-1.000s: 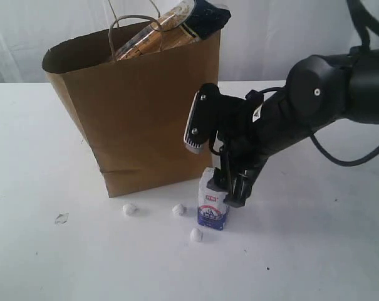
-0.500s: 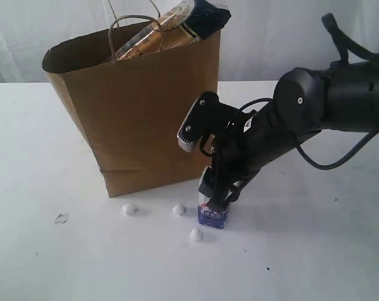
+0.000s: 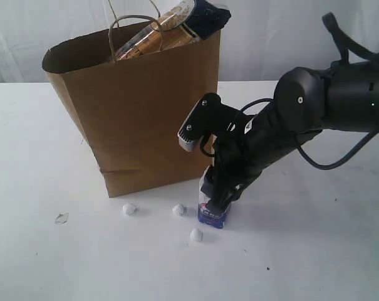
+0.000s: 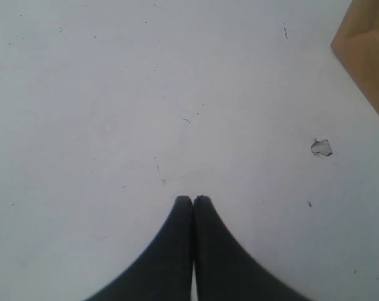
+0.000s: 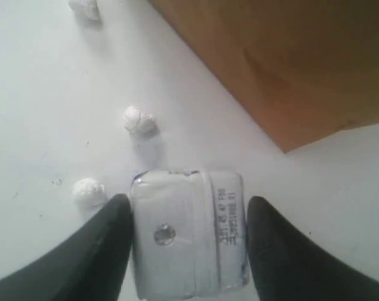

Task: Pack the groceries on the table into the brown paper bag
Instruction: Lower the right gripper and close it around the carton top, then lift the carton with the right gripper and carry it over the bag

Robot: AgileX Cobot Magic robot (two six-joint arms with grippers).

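Table: 1, wide, flat, matt white, lightly speckled. Brown paper bag: 1, stiff kraft paper, boxy, creased near the base, standing upright and open-mouthed on the table, with a twisted paper loop handle rising at the mouth. Spaghetti packet: 1, long and slim, glossy clear film over pale golden strands, with a dark blue end, leaning out of the bag's top. Small white-blue carton: 1, rectangular, smooth coated card, white with a blue and red print low on its face, standing on the table just beside the bag's near right corner; in the right wrist view its flat top bears a small round silvery spot and a line of printed digits. Right gripper: black, with rounded fingers, jaws spread only to the carton's width and pressed against its 2 opposite sides. Left gripper: black, with tapered tips pressed together, holding nothing, above bare table. Crumpled white balls: 3, small and soft-looking, on the table near the carton. Scrap: 1, thin, pale, irregular, lying flat left of the bag.
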